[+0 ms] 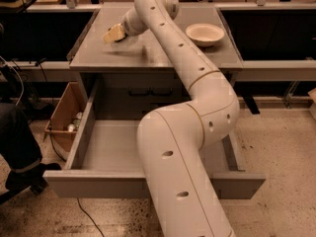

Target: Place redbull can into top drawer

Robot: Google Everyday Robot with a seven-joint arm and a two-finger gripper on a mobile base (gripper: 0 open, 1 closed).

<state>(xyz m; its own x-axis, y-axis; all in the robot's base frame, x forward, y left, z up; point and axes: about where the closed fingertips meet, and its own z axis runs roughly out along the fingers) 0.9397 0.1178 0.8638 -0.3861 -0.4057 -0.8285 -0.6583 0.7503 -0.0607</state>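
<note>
The top drawer [108, 149] stands open; my tool [113, 34] hangs over the bench [98, 57], left side, its grip I cannot tell.

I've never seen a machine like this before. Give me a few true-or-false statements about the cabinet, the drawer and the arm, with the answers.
1. The top drawer is pulled open. True.
2. The cream bowl lies inside the drawer. False: it stands on the cabinet top, towards the right in the picture.
3. The tool at the end of the arm is over the left part of the cabinet top. True.
4. The cardboard box stands on the cabinet top. False: it is down on the floor, beside the left wall of the open drawer.
</note>
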